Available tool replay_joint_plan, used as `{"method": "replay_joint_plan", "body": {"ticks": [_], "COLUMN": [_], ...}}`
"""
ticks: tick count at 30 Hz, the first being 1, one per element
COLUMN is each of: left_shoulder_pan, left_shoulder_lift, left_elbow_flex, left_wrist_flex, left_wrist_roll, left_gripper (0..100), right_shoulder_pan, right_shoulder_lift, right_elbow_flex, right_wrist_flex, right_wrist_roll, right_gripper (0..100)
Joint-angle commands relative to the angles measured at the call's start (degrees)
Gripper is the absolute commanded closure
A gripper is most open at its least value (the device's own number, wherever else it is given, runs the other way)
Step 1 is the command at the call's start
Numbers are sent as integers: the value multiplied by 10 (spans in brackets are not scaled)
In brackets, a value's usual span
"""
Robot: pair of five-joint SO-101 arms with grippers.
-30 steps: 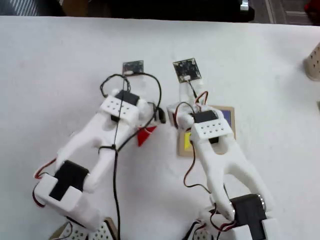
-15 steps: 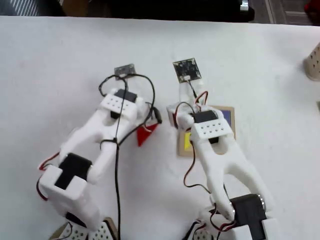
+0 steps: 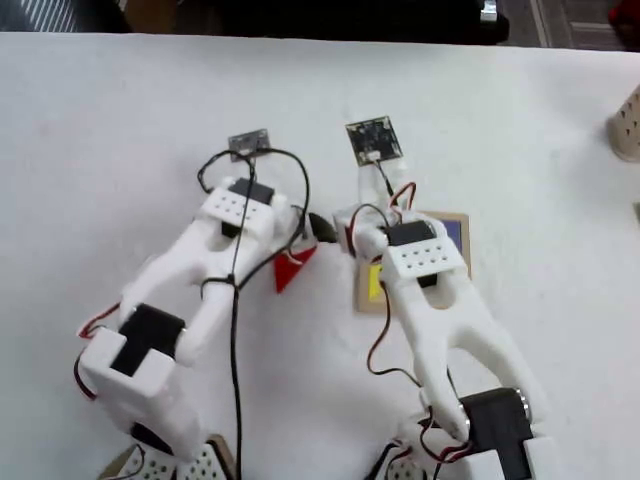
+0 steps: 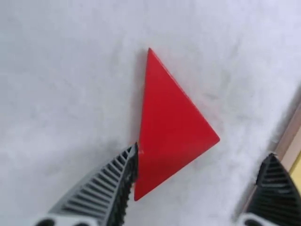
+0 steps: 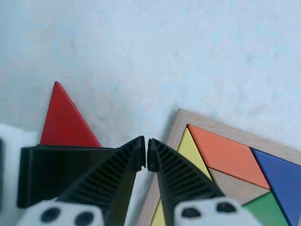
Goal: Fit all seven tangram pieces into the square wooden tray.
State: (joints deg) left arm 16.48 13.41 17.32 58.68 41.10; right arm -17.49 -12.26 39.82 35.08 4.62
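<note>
Bright, even light (shadows soft and faint) across the white table [image 3: 520, 150]

No text, label, brand, number or sign can be read in any of the views. The two small circuit boards mounted on the robot's arms, the left circuit board [image 3: 249, 143] and the right circuit board [image 3: 374, 139], carry fine marks on their faces, but these are too small to make out as letters or digits.
</note>
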Motion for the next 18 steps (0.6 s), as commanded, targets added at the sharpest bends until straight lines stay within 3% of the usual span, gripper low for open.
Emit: {"method": "replay_joint_plan", "body": {"ticks": [1, 6, 9, 13, 18], "left_shoulder_pan": [-7, -7, -7, -11, -14], "left_shoulder_lift": [-4, 44, 90, 136, 147], "left_elbow_flex": [-8, -28, -91, -158, -176], "left_wrist_flex": [-7, -1, 51, 105, 112], "left_wrist_roll": [16, -4, -38, -36, -36], "left_gripper": [611, 612, 612, 612, 612], "right_shoulder_pan": [-4, -4, -5, -5, -5], "right_shoulder_lift": [-22, -22, -22, -23, -26], "right_elbow_flex": [-4, -4, -4, -4, -6], "right_wrist_flex": [-4, -4, -4, -4, 5], "right_wrist_roll": [8, 8, 8, 8, 8], "right_gripper": [981, 981, 981, 981, 980]}}
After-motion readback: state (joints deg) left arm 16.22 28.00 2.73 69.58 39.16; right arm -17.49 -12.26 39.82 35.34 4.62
